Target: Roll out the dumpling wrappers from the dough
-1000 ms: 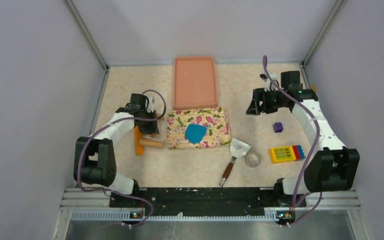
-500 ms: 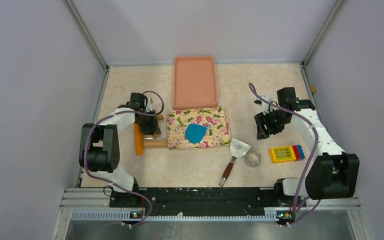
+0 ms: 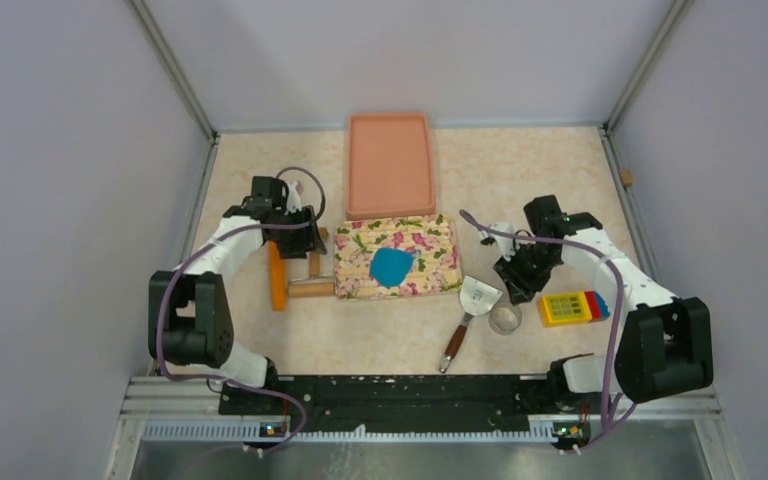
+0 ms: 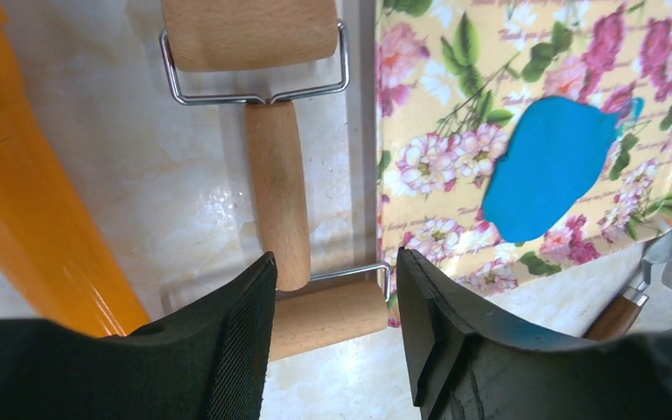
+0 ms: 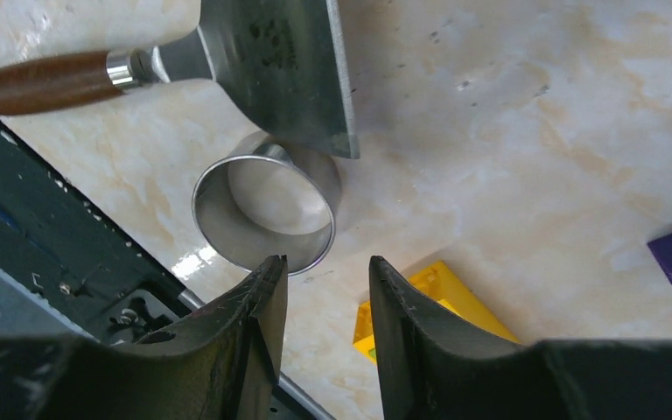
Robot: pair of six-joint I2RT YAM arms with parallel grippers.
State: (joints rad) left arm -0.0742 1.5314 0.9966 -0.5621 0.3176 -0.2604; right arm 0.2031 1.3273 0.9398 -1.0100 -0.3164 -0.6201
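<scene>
Dough (image 4: 547, 166) right of left gripper (image 4: 334, 325)

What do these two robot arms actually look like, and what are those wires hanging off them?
The left arm and the right arm match: white rounded links between chunky black joint blocks. A greyish-purple cable loops loosely along each. The left gripper and the right gripper each have two thick black fingers; the left one's inner faces look finely textured.
</scene>
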